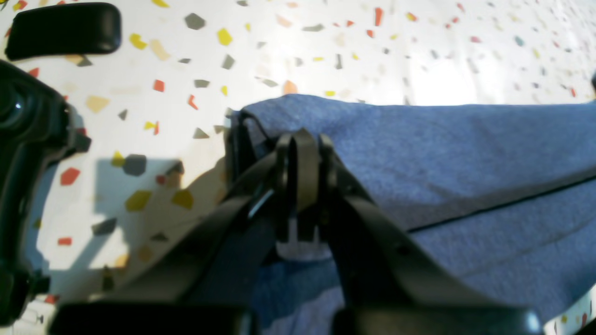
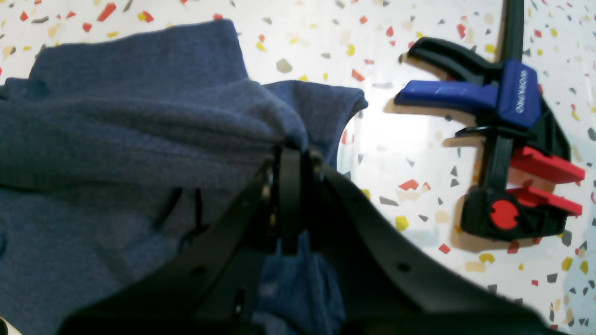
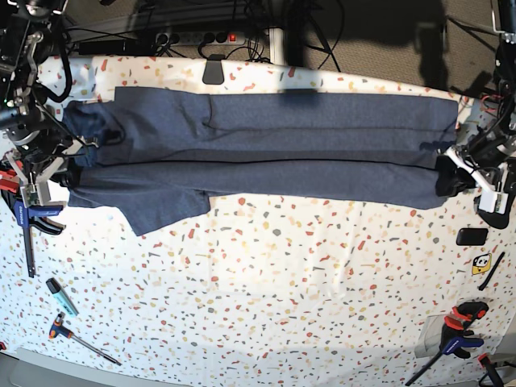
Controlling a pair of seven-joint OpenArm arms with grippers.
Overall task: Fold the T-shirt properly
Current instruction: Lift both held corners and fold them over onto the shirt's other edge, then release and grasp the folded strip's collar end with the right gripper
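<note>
1. Your left gripper (image 1: 302, 153) has its fingers pinched tight on an edge of the T-shirt (image 3: 266, 149); cloth bunches right at the tips.
2. Your right gripper (image 2: 292, 160) is likewise clamped, fingers closed on a gathered fold at the other end.
3. Between the two sets of fingers the shirt lies stretched in a long band across the far half of the surface (image 3: 282, 290), already doubled lengthwise, one sleeve flap poking out toward the near side close to your right fingers.
4. My read: you're mid-fold, holding both ends taut. The next move calls for both grippers to open, letting go of the held edge.
5. Just beyond your right fingers sits a blue-and-black bar clamp (image 2: 507, 149), close enough to snag cloth if you swing outward.
6. Near your left fingers, a small black block (image 3: 472, 236) rests on the surface.
7. Farther off, a marker (image 3: 61, 296) and T-handle tool (image 3: 81, 340) lie well clear.
</note>
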